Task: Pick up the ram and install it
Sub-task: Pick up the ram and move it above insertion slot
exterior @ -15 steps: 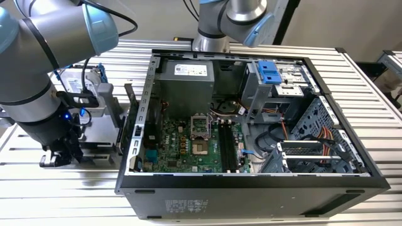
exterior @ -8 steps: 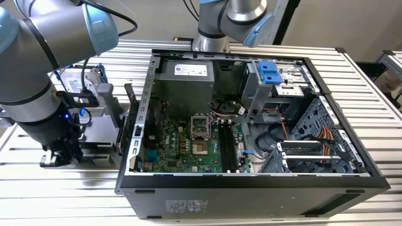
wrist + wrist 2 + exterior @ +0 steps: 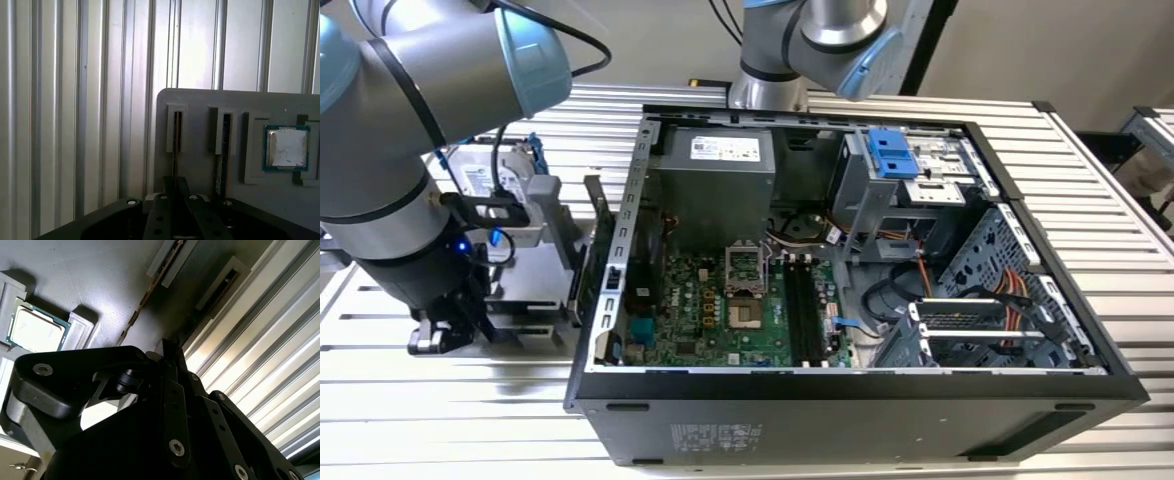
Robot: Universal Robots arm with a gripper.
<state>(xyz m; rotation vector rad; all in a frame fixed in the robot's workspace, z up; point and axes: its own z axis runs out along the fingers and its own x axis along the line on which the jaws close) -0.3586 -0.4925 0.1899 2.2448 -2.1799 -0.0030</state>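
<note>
— Where is the thing we want?
— The long, thin ram stick [image 3: 175,134], just a dark edge from here, stands in a slot of the flat grey holder plate [image 3: 200,102]. The plate lies on the ribbed silver table [image 3: 454,420], at the exterior view's left, beside the open black computer box [image 3: 854,410]. The black pincer [image 3: 172,189] is lined up with it, very close.
— Is it grasping it?
— It is clenched, but I cannot tell if it holds the stick; its own dark body hides that spot.
— What could go wrong?
— I think a crooked pull could jam or bend the stick. A second thin board [image 3: 224,145] in the next slot might get bumped.
</note>
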